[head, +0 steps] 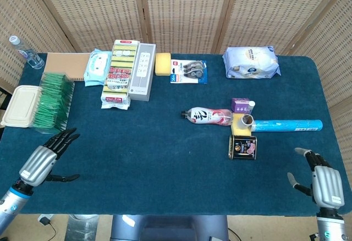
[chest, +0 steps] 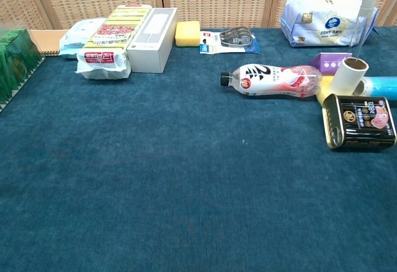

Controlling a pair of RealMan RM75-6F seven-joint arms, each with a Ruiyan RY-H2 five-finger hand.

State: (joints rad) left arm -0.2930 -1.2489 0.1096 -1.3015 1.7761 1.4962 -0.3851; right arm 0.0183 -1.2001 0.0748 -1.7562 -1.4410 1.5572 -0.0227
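Observation:
My left hand point(head: 43, 160) hovers over the near left corner of the blue table point(head: 154, 158), fingers spread, holding nothing; the green packet stack point(head: 52, 100) lies just beyond it. My right hand point(head: 320, 182) sits at the near right edge, fingers apart and empty. Nearest to it is a blue roll, with a black tin to the left of that. A pink-labelled bottle point(head: 208, 116) point(chest: 273, 80) lies on its side mid-table. Neither hand shows in the chest view.
Along the back stand a white box point(head: 141, 71), sponge packs point(head: 119, 74), a wipes pack point(head: 98, 66), a yellow sponge point(head: 162, 64), a tape blister point(head: 188, 71) and a tissue pack point(head: 251, 62). A beige lidded tray point(head: 20, 105) and a small clear bottle point(head: 24, 52) sit far left.

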